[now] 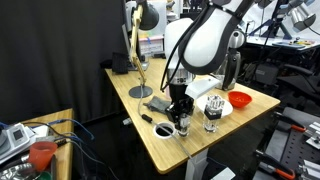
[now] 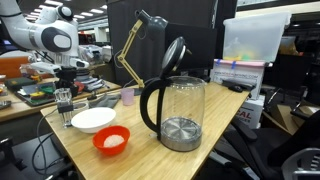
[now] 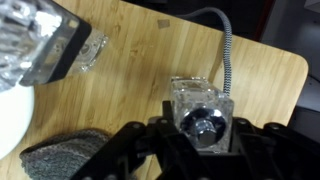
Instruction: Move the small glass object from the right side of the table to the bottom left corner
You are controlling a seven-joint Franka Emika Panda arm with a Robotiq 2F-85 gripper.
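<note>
The small glass object [image 3: 203, 112], a clear jar with a steel top, sits between my gripper's [image 3: 205, 135] black fingers in the wrist view, and the fingers are shut on its sides. In an exterior view the gripper [image 1: 181, 110] points down over the front part of the light-wood table [image 1: 170, 150], with the jar [image 1: 183, 123] at its tips. I cannot tell whether the jar touches the tabletop. In an exterior view the gripper [image 2: 66, 90] hangs at the far left end of the table [image 2: 200, 160].
A larger clear glass [image 1: 212, 112] stands close by, next to a white bowl [image 1: 206, 88] and a red bowl [image 1: 240, 99]. A grey cloth [image 1: 158, 103], a black cord switch [image 1: 148, 119], a desk lamp [image 1: 137, 45], a pink cup [image 2: 127, 96] and a glass kettle [image 2: 176, 112] are also on the table.
</note>
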